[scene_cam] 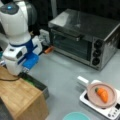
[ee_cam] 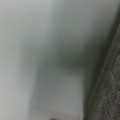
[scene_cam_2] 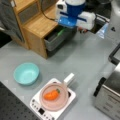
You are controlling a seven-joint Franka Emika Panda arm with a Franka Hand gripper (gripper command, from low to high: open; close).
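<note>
Grey tabletop (scene_cam: 62, 75), wooden cabinet (scene_cam_2: 37, 25), dark perforated board (scene_cam_2: 10, 105) at edge.

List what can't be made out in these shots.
- Gripper: fingers hidden behind the arm's white and blue wrist housing in both front views, down at the open drawer.
- Drawer contents: mostly hidden by the arm.
- Wrist view: only grey surfaces, nothing identifiable.
- Teal bowl: cut off by a front view's bottom.

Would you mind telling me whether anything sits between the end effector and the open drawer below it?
Nothing visible does. The end effector hangs right over the open drawer of the wooden cabinet. The pan with the carrot and the teal bowl lie well away.
</note>
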